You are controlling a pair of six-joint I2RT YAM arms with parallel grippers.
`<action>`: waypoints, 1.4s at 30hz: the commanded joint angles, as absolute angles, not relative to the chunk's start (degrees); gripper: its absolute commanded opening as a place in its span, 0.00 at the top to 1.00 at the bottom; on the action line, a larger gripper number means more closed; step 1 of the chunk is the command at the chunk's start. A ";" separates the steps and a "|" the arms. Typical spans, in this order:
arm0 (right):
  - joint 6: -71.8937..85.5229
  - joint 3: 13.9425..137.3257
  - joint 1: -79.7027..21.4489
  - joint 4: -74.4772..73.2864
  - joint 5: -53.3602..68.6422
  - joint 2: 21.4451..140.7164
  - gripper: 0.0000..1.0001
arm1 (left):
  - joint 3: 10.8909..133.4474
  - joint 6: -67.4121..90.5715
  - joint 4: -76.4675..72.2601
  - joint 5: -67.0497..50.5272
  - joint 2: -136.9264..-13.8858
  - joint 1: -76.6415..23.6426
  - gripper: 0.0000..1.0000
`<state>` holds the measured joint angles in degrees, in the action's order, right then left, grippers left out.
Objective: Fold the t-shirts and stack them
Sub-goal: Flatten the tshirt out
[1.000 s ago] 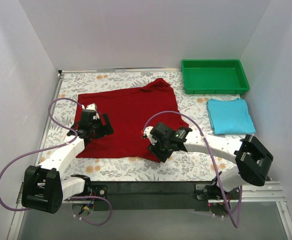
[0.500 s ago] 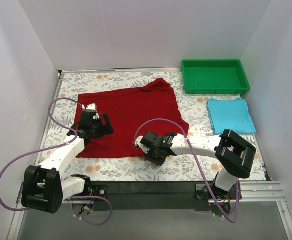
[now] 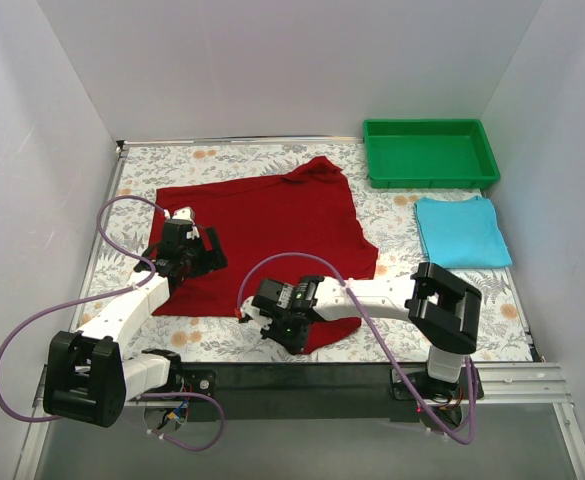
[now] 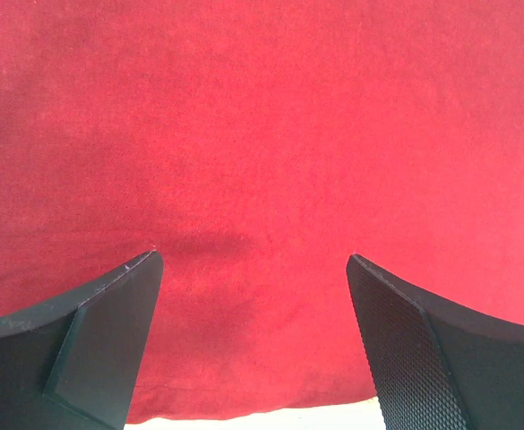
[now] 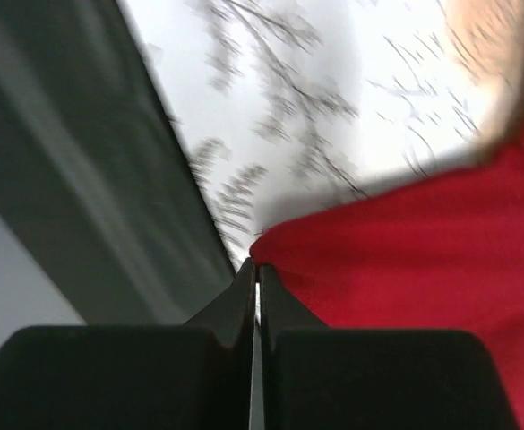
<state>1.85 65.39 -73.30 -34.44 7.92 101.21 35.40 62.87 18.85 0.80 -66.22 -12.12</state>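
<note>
The right gripper (image 5: 257, 269) has swung across from the right side of the dark red t-shirt (image 3: 262, 220) to its near edge, and on the way its fingers have closed completely. The near right corner of the shirt has come along with it and now lies lower, close to the black front edge of the table (image 3: 302, 375). In the wrist view the red hem meets the very tips of the clenched fingers, so I judge it is pinching the hem. That picture is blurred, and I cannot say how much cloth is between them. For the task this looks like the start of a fold, with one corner taken.

The left gripper (image 4: 253, 258) has not moved. It hovers with the fingers spread wide, holding nothing, above the near left part of the red shirt, just inside the hem.

The shirt lies mostly flat on the floral tablecloth (image 3: 222, 160), its collar toward the right. There is free cloth and free table beyond it for carrying the corner forward. On the near side almost no room is left.

The turquoise t-shirt (image 3: 460, 232) rests as a folded rectangle at the right, well apart, just in front of the green tray (image 3: 430, 155).
</note>
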 commanded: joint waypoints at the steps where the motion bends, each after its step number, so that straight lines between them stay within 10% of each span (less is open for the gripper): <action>1: 1.67 70.92 -73.92 -39.28 14.76 102.91 0.99 | 36.83 62.23 18.28 0.44 -65.13 -12.22 0.23; 11: 1.49 81.03 -73.92 -45.26 15.83 105.73 0.98 | 36.74 62.23 18.28 0.35 -65.13 -12.13 0.23; 15: 3.07 80.69 -73.74 -46.93 9.24 103.81 0.66 | 36.74 62.23 18.37 0.35 -64.95 -12.22 0.23; 23: 11.51 66.11 -64.88 -46.41 0.27 89.41 0.48 | 35.86 62.23 17.49 -4.04 -60.48 -15.28 0.23; 38: 25.04 41.58 -33.24 -33.41 2.46 65.75 0.41 | 44.38 57.49 21.97 11.58 -73.63 -67.21 0.29; 42: 25.40 39.38 -29.36 -31.91 3.69 62.67 0.30 | 48.07 54.86 20.93 14.93 -81.90 -77.16 0.50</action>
